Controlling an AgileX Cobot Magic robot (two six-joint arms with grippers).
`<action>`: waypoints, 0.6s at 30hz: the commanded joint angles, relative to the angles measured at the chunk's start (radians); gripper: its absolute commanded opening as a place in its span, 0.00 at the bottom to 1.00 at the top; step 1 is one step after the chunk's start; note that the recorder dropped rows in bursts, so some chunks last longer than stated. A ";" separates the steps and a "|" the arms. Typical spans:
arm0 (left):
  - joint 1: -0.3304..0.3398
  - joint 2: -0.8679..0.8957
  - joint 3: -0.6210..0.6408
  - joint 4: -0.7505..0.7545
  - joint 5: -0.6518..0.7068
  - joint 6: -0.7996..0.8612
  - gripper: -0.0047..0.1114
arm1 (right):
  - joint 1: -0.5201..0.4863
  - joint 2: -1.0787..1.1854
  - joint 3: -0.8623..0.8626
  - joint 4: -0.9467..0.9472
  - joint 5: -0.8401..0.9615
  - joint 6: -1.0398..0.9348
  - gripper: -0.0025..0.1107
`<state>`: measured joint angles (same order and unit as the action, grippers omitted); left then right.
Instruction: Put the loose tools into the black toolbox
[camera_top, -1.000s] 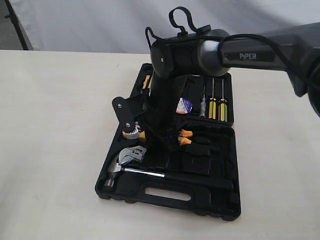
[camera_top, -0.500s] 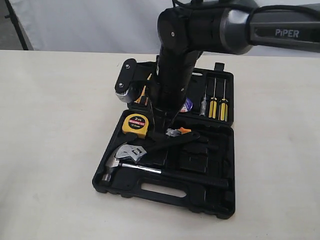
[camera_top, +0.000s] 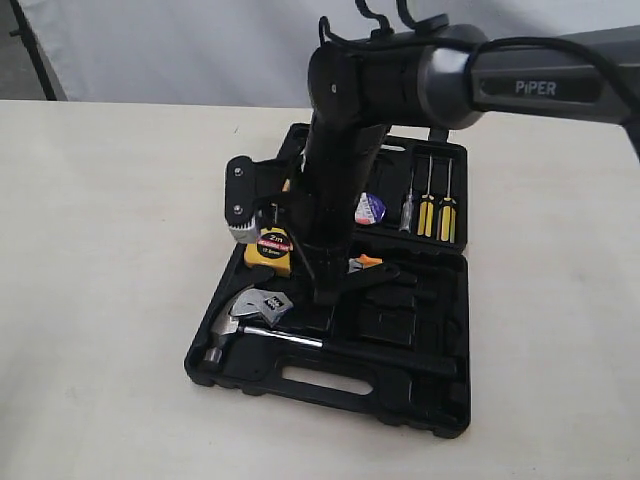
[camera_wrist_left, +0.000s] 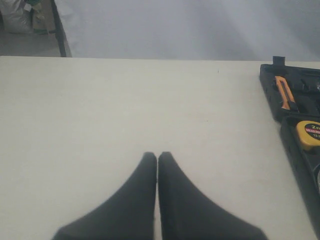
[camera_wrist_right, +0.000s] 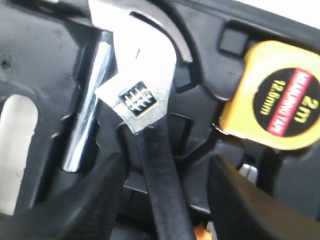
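The black toolbox (camera_top: 430, 410) lies open on the table. In its near half rests the claw hammer (camera_top: 300, 342), head to the left. The adjustable wrench (camera_top: 262, 305) lies slanted above it, its black handle running up toward the middle. The tape roll (camera_top: 370, 208) sits in the far half. My right gripper (camera_top: 322, 290) reaches down into the case; in the right wrist view it (camera_wrist_right: 166, 159) is open, its fingers on either side of the wrench (camera_wrist_right: 137, 65) handle with gaps both sides. The hammer's steel shaft (camera_wrist_right: 92, 100) lies beside it. My left gripper (camera_wrist_left: 157, 156) is shut and empty over bare table.
A yellow tape measure (camera_top: 272, 248) sits in the case just left of my right arm, partly behind the wrist camera bracket (camera_top: 240, 200). Orange-handled pliers (camera_top: 368, 262) and yellow screwdrivers (camera_top: 435, 210) lie in recesses. The case edge (camera_wrist_left: 270, 95) shows to one side in the left wrist view.
My right arm lifted off the case, uncovering the tape measure and the slanted wrench handle, then came back down over the wrench handle. The hammer and tape roll stayed put.
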<state>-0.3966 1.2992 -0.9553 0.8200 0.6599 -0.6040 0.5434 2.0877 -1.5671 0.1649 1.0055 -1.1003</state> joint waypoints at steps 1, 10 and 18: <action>0.003 -0.008 0.009 -0.014 -0.017 -0.010 0.05 | -0.001 0.042 -0.001 0.010 -0.006 -0.047 0.48; 0.003 -0.008 0.009 -0.014 -0.017 -0.010 0.05 | -0.001 0.113 -0.001 0.012 -0.028 -0.047 0.28; 0.003 -0.008 0.009 -0.014 -0.017 -0.010 0.05 | -0.001 0.104 -0.003 -0.001 0.032 -0.048 0.02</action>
<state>-0.3966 1.2992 -0.9553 0.8200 0.6599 -0.6040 0.5434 2.1696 -1.5811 0.1649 0.9947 -1.1545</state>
